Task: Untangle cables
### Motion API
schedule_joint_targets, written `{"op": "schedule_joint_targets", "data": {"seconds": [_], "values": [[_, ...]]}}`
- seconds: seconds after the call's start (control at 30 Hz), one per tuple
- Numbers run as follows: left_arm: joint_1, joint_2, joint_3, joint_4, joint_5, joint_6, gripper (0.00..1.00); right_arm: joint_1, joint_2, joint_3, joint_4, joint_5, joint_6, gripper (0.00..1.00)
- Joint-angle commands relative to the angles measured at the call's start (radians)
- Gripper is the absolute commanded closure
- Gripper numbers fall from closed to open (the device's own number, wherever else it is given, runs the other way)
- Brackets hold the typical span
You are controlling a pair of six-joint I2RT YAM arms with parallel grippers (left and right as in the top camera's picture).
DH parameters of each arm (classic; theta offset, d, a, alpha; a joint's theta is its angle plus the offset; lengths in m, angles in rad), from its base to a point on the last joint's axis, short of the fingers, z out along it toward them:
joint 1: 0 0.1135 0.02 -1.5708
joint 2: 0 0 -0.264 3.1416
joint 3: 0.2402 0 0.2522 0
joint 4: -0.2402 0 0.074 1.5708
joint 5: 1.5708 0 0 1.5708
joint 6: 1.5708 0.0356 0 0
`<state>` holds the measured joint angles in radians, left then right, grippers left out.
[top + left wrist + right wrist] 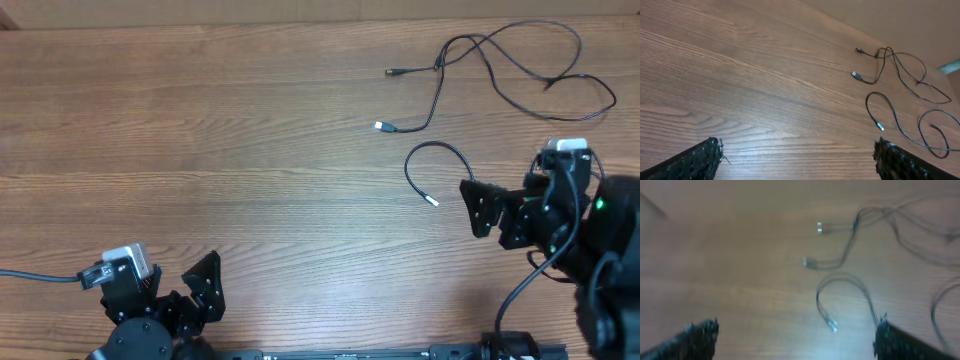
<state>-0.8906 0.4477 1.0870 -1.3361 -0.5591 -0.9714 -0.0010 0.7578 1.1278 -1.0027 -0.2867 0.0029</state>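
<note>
Left hand [797, 152] sits wide open and empty at the near left. The cables [438, 66] sprawl far right on the tabletop [200, 120], plug ends pointing left, cords trailing rightward. Right hand [796, 330], equally open and empty just beside them, would best pinch one plug end and draw it clear of the crossing.

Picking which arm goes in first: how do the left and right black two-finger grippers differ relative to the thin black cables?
The right gripper sits close beside the silver-tipped plug end of the nearest loop; the left gripper sits far from the thin black cables. The right gripper points up the table; so does the left gripper. Both stand open, holding nothing.
</note>
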Motion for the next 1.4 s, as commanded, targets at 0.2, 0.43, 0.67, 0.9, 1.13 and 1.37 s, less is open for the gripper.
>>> {"op": "schedule_joint_targets", "data": {"seconds": [0.2,0.43,0.67,0.9,1.13,1.37], "values": [[-0.006,-0.007,-0.005,0.001,-0.020,-0.016,0.00,0.031,-0.328,-0.531,0.514,0.002,-0.074,0.00],[-0.006,-0.007,-0.005,0.001,-0.020,-0.016,0.00,0.035,-0.547,-0.827,0.716,-0.002,-0.090,0.00],[-0.006,-0.007,-0.005,0.001,-0.020,-0.016,0.01,0.035,-0.660,-0.989,0.853,-0.002,-0.090,0.00],[-0.006,-0.007,-0.005,0.001,-0.020,-0.016,0.00,0.035,-0.748,-1.063,0.885,0.003,-0.091,0.00],[-0.006,-0.007,-0.005,0.001,-0.020,-0.016,0.00,0.034,-0.756,-1.122,0.995,0.018,-0.091,0.00],[-0.006,-0.007,-0.005,0.001,-0.020,-0.016,0.01,0.034,-0.756,-1.120,0.958,0.025,-0.161,0.00]]}}
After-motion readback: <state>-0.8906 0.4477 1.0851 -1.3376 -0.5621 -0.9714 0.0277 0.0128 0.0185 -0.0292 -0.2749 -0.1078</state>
